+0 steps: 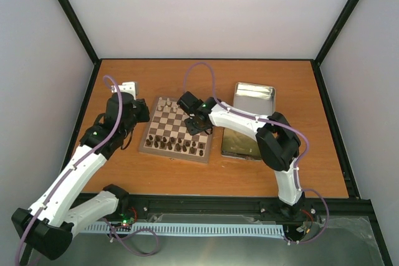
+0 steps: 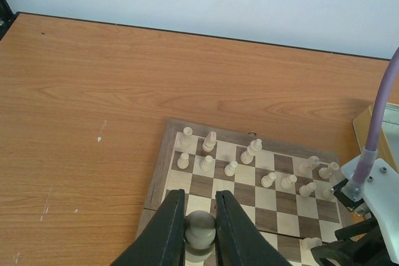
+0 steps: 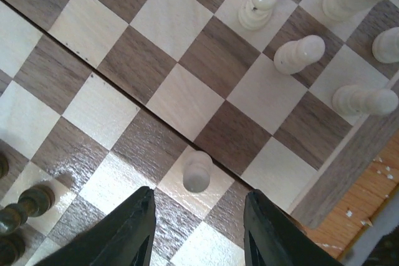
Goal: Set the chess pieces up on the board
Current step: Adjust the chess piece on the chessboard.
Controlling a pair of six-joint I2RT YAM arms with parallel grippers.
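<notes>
Surface: an orange-brown wooden table (image 1: 249, 172), with a few pale scuffs in the left wrist view. Pale grey walls (image 1: 206, 10) and black frame posts (image 1: 72, 14) close it in.

Containers: a gold tin (image 1: 240, 144) lies just right of the board, and a silver lid (image 1: 254, 96) lies beyond it on the far side. The contents of either cannot be made out.

Task items: the board (image 1: 165, 116) lies at mid-table, a seam running across its middle. Dark pieces (image 1: 174, 144) fill its two near rows. The cream chess pieces (image 2: 252, 151) stand upright along the far end in two uneven rows, with some squares vacant.

Left gripper (image 2: 201, 210): at the board's left side, jaws clenched on one cream piece (image 2: 200, 232), a rounded head showing between the fingers.

Right gripper (image 3: 199, 207): over the board's right part, jaws released and apart. A lone cream pawn (image 3: 197, 171) stands on a light square just ahead of the fingertips, touching neither.
</notes>
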